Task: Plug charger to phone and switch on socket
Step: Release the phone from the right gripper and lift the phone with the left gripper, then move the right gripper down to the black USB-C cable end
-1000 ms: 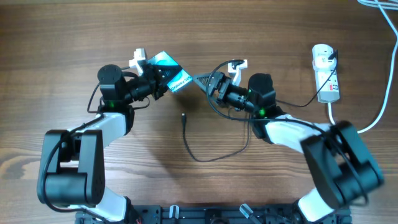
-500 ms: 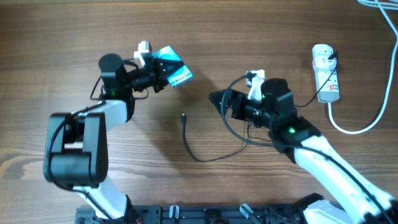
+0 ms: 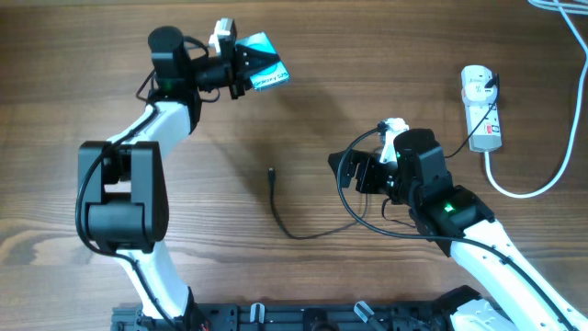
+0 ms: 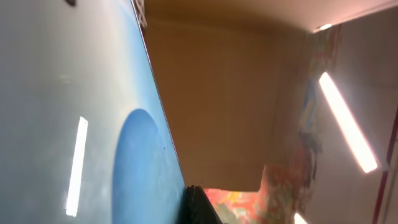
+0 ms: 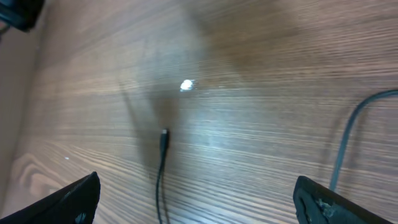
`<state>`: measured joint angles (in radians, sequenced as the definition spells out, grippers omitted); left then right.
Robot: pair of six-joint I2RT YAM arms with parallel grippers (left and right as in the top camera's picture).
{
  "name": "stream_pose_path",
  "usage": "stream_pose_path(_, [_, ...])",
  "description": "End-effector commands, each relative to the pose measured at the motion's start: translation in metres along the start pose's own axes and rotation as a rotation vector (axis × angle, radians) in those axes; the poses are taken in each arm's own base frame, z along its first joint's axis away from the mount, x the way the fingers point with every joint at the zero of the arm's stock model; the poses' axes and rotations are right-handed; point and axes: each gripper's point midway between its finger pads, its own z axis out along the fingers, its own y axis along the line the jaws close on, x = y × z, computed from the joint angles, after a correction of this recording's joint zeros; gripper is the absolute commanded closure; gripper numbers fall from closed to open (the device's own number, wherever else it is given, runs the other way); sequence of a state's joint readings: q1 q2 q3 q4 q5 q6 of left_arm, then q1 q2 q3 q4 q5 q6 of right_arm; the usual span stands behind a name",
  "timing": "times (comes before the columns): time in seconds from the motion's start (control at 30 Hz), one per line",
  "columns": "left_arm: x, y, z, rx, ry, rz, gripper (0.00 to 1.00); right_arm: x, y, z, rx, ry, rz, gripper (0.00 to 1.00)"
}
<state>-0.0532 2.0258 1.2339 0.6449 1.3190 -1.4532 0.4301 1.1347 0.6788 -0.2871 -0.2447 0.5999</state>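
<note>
Wood table [image 3: 432, 55], L gripper [image 3: 243, 71] clamping phone [image 3: 266, 74], R gripper [image 3: 343, 173] jaws apart, charger [image 3: 276, 195] loose

Small white lettering on the phone [image 3: 262, 72], along its screen's lower edge, starting with "Galaxy". Nothing else legible.

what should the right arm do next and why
Probably ease the right gripper toward the plug tip of the charger and lower over it for a grasp. Its jaws are open and empty, the tip lies free on the table ahead of them, and the left gripper holds the phone with nothing plugged in.
</note>
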Motion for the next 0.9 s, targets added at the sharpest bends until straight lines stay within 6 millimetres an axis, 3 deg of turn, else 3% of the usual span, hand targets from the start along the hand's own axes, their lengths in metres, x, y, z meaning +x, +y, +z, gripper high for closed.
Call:
stream_pose_path(0.0, [0.012,-0.003,0.013,0.003,0.089,0.018,0.96,-0.007,-0.004,-0.003,0.03,-0.034,-0.026,0.0])
stream_pose_path(0.5, [0.017,-0.003,0.02,0.001,0.106,0.025,0.96,-0.006,-0.004,-0.003,0.03,-0.031,-0.082,0.0])
stream_pose_path(0.6, [0.017,-0.003,0.02,0.001,0.103,0.038,0.96,-0.002,0.006,-0.002,-0.002,-0.019,-0.14,0.0])
stream_pose_path(0.87, [0.008,-0.003,0.009,0.003,0.071,0.041,0.96,0.016,0.056,0.009,-0.057,-0.062,-0.36,0.0])
